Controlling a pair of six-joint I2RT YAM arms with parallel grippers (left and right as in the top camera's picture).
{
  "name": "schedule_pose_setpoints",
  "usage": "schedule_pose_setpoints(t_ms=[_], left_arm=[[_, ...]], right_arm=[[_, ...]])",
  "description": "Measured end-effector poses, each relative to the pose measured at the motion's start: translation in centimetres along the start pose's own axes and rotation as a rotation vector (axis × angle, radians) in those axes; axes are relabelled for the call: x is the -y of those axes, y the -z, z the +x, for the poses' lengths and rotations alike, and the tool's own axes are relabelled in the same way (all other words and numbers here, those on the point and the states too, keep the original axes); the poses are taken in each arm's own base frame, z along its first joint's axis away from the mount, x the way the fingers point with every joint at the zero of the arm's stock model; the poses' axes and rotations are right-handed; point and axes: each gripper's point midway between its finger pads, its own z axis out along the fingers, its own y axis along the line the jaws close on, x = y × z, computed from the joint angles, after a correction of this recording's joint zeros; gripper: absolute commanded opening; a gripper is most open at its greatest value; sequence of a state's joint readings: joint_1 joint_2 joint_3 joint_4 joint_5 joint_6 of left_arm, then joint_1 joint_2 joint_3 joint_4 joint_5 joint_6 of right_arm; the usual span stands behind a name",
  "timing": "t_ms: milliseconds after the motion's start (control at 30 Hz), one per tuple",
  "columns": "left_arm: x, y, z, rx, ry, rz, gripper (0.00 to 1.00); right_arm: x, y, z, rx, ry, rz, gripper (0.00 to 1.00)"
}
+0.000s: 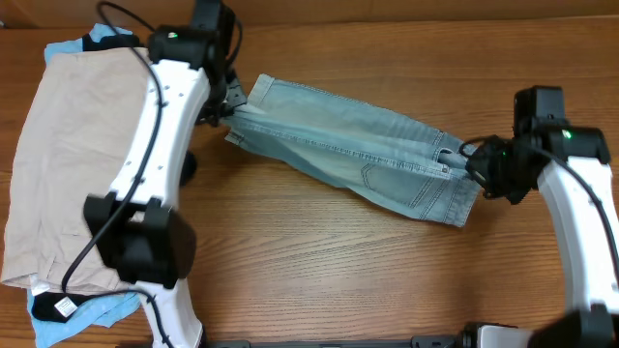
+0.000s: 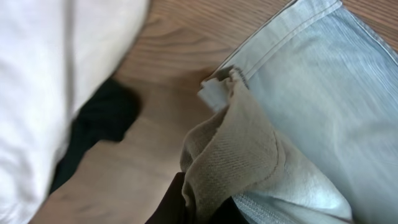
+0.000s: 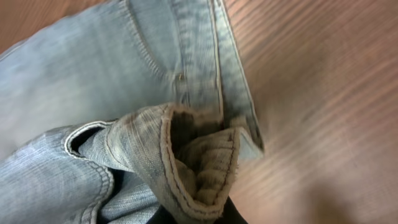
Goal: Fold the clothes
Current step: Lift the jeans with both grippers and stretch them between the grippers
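On wooden worktop (image 1: pixel 319 251), soft, likely floppy denim shorts (image 1: pixel 358 150) are held at opposite thick edges by left tool (image 1: pixel 230 104) and right tool (image 1: pixel 474 162), both pinched shut.

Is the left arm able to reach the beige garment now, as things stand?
Probably not yet. The beige garment lies close by, but the left gripper is shut on the denim shorts and would have to release them first.
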State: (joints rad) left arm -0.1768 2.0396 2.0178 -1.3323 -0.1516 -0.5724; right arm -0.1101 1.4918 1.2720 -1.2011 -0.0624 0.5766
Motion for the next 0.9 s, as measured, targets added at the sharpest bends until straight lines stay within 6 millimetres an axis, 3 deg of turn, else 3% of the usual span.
schedule_pose_setpoints(t_ms=[133, 267, 333, 433, 467, 500, 600, 700, 900], left_arm=[[1.9, -4.1, -0.6, -0.014, -0.014, 0.001, 0.04], [3.5, -7.2, -1.7, 0.011, -0.013, 0.019, 0.06], [4.0, -7.9, -2.3, 0.031, -0.012, 0.032, 0.19], [4.9, -8.2, -3.7, 0.090, -0.005, 0.057, 0.64], [5.0, -8.1, -4.2, 0.111, -0.003, 0.063, 0.77], [5.2, -8.0, -4.7, 0.132, 0.001, 0.066, 1.00], [5.2, -7.8, -5.5, 0.166, -0.002, 0.063, 1.00], [4.9, -6.7, -5.5, 0.159, -0.024, 0.047, 1.00], [3.9, -0.6, -6.0, 0.155, -0.051, 0.035, 1.00]], right_arm=[[-0.2, -3.1, -2.0, -0.007, -0.024, 0.015, 0.04], [-0.9, -4.7, -3.7, 0.021, -0.027, -0.002, 0.06], [-1.3, -5.4, -4.5, 0.041, -0.027, -0.013, 0.19], [-1.9, -6.2, -6.3, 0.099, -0.022, -0.027, 0.78], [-1.8, -6.4, -7.0, 0.122, -0.025, -0.026, 0.92], [-1.8, -6.5, -7.7, 0.144, -0.027, -0.027, 1.00], [-1.6, -6.6, -9.2, 0.194, -0.028, -0.025, 1.00], [-1.4, -6.3, -9.3, 0.196, -0.024, -0.013, 1.00], [-2.6, -4.0, -9.5, 0.173, 0.033, -0.038, 1.00]])
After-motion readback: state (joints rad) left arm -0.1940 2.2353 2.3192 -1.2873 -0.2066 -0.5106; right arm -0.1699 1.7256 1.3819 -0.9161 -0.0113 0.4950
